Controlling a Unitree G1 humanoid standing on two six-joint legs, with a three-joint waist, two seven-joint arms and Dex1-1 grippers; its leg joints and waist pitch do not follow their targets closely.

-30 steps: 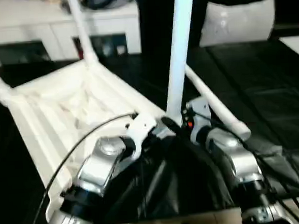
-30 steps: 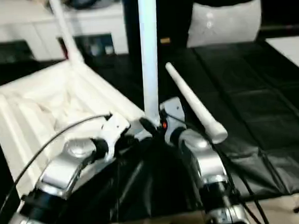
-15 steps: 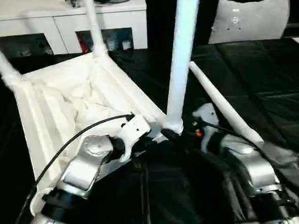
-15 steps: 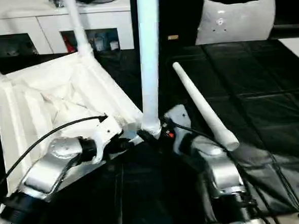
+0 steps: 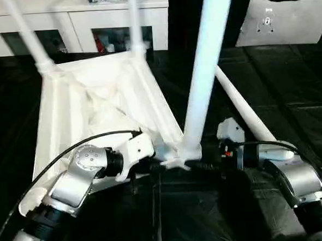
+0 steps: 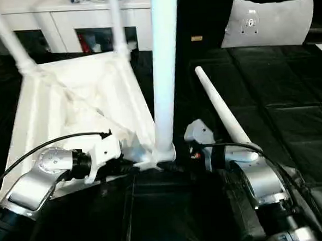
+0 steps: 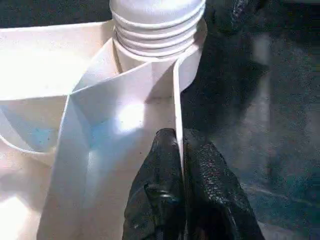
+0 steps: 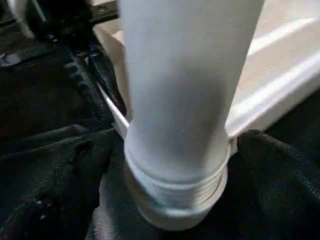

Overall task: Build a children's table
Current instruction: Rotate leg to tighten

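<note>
Left gripper (image 7: 179, 165): its two black fingers are pressed together on the thin side wall of the table top (image 5: 94, 102), just below the near corner socket (image 7: 165, 55). The pinch reads the same as a second ago.

Right gripper (image 8: 175, 165): fingers spread wide, one on each side of the base of the near leg (image 5: 205, 79), a gap showing between the leg and each finger. Whether a pad grazes the leg, I cannot tell. A second ago they stood narrower.

Near leg: upright in the near corner socket, its ribbed end partly showing above the socket rim. It was already standing there in the earlier pictures.

Table top: upside down on the black floor covering (image 5: 290, 90), ribbed underside facing up. The whole picture has shifted since a second ago, so the camera has moved; the top has moved too, its far end swinging to the right.

Far legs (image 5: 30, 38): two more stand in the far corner sockets, rising out of the frame.

Loose leg (image 6: 221, 114): lies on the black covering just beside the right forearm, apart from the table top, where it lay before.

Background: a white cabinet (image 5: 78, 22) with shelves behind the table, and a white cushion (image 5: 286, 20) to its right.
</note>
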